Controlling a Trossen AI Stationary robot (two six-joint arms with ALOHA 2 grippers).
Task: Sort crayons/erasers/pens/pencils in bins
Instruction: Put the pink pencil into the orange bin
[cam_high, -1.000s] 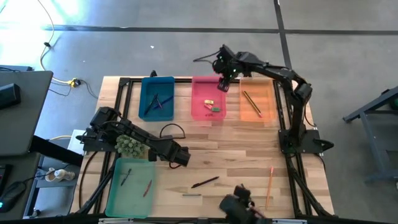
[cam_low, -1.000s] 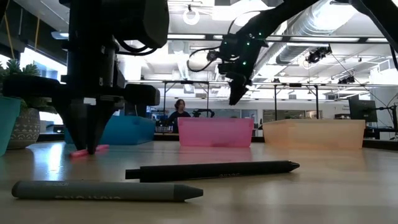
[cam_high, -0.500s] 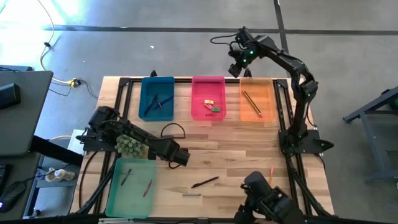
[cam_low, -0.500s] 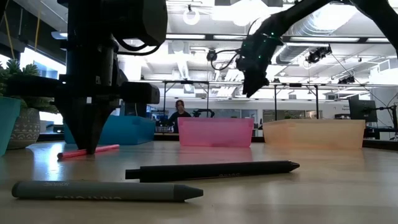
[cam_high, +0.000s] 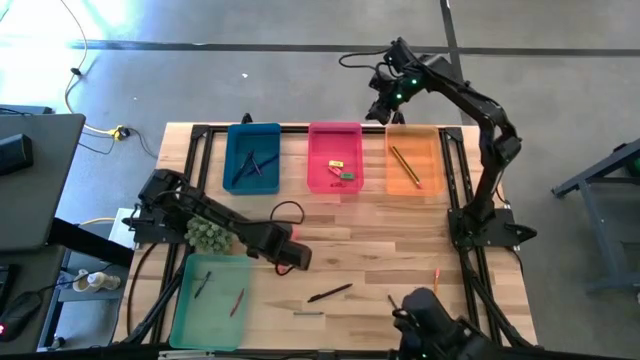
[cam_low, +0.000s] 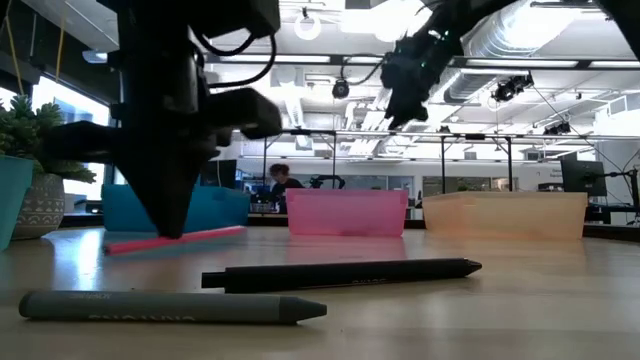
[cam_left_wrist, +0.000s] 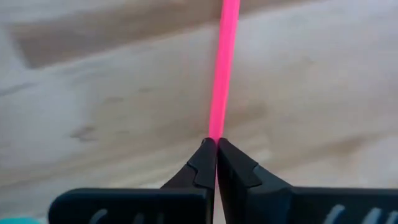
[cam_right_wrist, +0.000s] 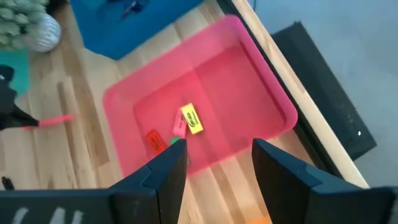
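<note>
My left gripper (cam_high: 291, 255) is shut on a thin pink stick (cam_low: 175, 240) over the wood table, right of the green bin (cam_high: 210, 298). My right gripper (cam_high: 385, 105) hangs open and high over the table's far edge, between the pink bin (cam_high: 334, 158) and the orange bin (cam_high: 413, 160). In the right wrist view it (cam_right_wrist: 214, 168) looks down on the pink bin (cam_right_wrist: 249, 81), where several erasers (cam_right_wrist: 190, 118) lie. A black pen (cam_low: 340, 274) and a grey crayon (cam_low: 170, 306) lie flat on the table. My left gripper pinches the pink stick near its middle (cam_left_wrist: 215, 130) between its two fingers. The fingers (cam_low: 178, 215) come from above, point down and lie across the stick. The stick is tilted, one end (cam_low: 240, 231) raised; whether the low end (cam_low: 108, 247) touches the table, I cannot tell.
The blue bin (cam_high: 253, 158) at the far left holds dark sticks. The orange bin holds a pencil (cam_high: 404, 165). An orange pencil (cam_high: 436, 272) lies near the right frame. A potted plant (cam_high: 208, 235) stands beside my left arm. A dark shape (cam_high: 430, 320) sits at the near edge.
My left gripper has rolled its wrist and risen a little with the pink stick, which has turned about and now tilts with one end raised. My right gripper, open throughout, has gone up and from above the pink bin toward the table's far right.
</note>
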